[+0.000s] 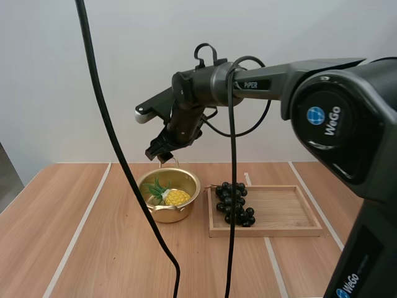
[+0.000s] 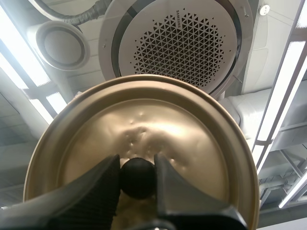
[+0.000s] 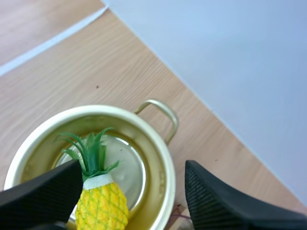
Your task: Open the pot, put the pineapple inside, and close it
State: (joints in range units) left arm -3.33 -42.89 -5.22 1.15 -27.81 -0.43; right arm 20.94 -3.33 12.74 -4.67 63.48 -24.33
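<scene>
A gold pot (image 1: pixel 170 215) stands open on the table, with a yellow pineapple (image 1: pixel 174 197) lying inside it. My right gripper (image 1: pixel 159 154) hangs just above the pot's far rim. Seen from the right wrist, the right gripper (image 3: pixel 133 165) is open over the pot (image 3: pixel 163 158), its fingers apart on either side of the pineapple (image 3: pixel 101 204) and holding nothing. My left gripper (image 2: pixel 137 164) is shut on the black knob (image 2: pixel 137 178) of the gold lid (image 2: pixel 172 129), whose top faces the camera.
A wooden tray (image 1: pixel 288 214) lies right of the pot, with a bunch of dark grapes (image 1: pixel 234 202) at its left end. White tape lines cross the wooden table. A pale wall stands close behind the pot.
</scene>
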